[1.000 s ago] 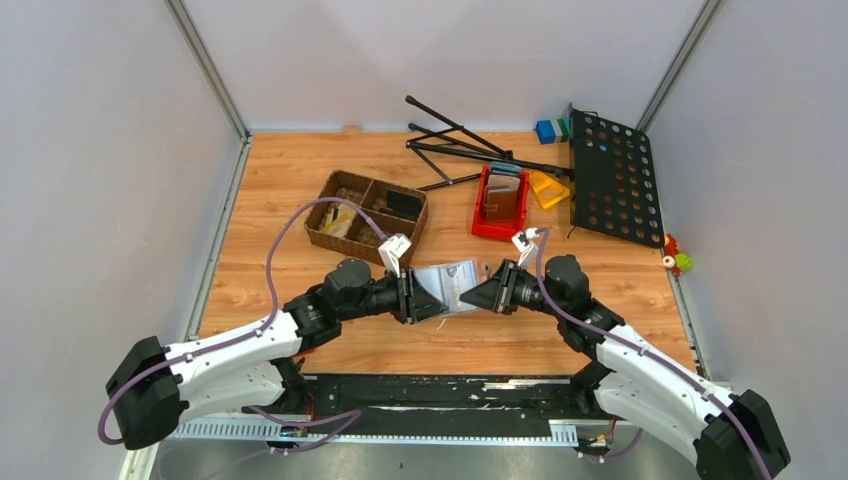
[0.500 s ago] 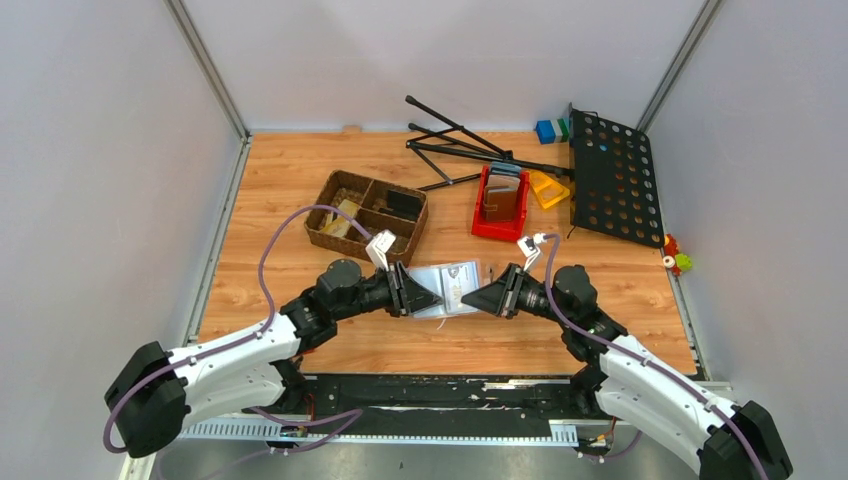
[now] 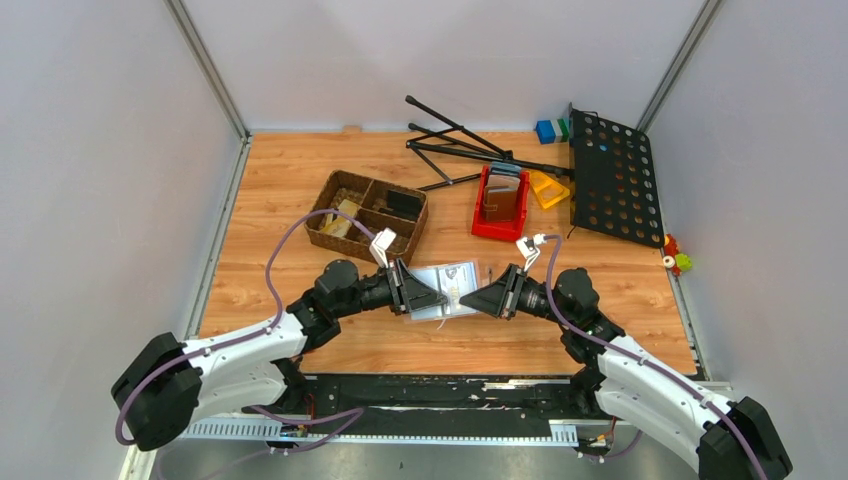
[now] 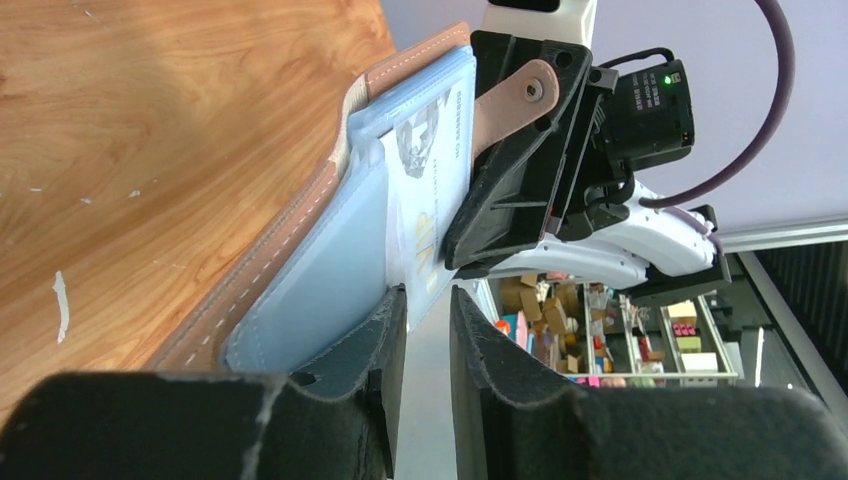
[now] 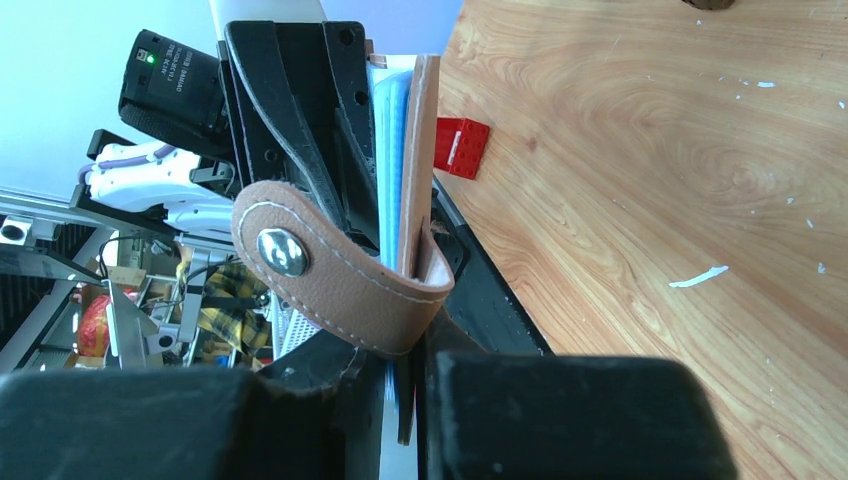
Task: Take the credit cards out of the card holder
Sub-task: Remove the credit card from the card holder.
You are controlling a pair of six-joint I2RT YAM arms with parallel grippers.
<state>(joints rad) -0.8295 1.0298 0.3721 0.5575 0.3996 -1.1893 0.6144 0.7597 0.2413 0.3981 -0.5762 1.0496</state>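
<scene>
**Top view.** A wooden bench [image 3: 280, 180] carries several items on its far half.
- A wicker basket [image 3: 345, 176], divided into compartments, lies left of centre.
- A red bin [image 3: 488, 233] to the basket's right holds a brown wallet [image 3: 503, 203].
- A yellow piece [image 3: 549, 188] lies just beside the bin.
- Black tripod legs [image 3: 450, 135] lie along the far edge.
- A perforated black panel [image 3: 612, 180] lies at far right, with blue and green blocks [image 3: 551, 130] just left of its far corner.

All of these lie apart from the card holder, on its far side.

The card holder [image 3: 447, 290] sits near the centre, between the two arms. It is spread open with its pale inside face upward. Its long axis runs left to right, one short end toward each arm. It hangs well above the bench.

**Right wrist view.** The right end effector [image 5: 400, 362] is clamped on the edge of the taupe cover. The snap strap [image 5: 330, 275] loops across its fingers and hides part of the grip.

**Left wrist view.** A silvery card [image 4: 425, 200], printed on its face, protrudes from the pale pocket. Its visible edge runs from far to near in the scene, and its free end points left. The jaws of the left end effector [image 4: 428, 310] stand narrowly apart on either side of that end. Whether they pinch it cannot be told.
</scene>
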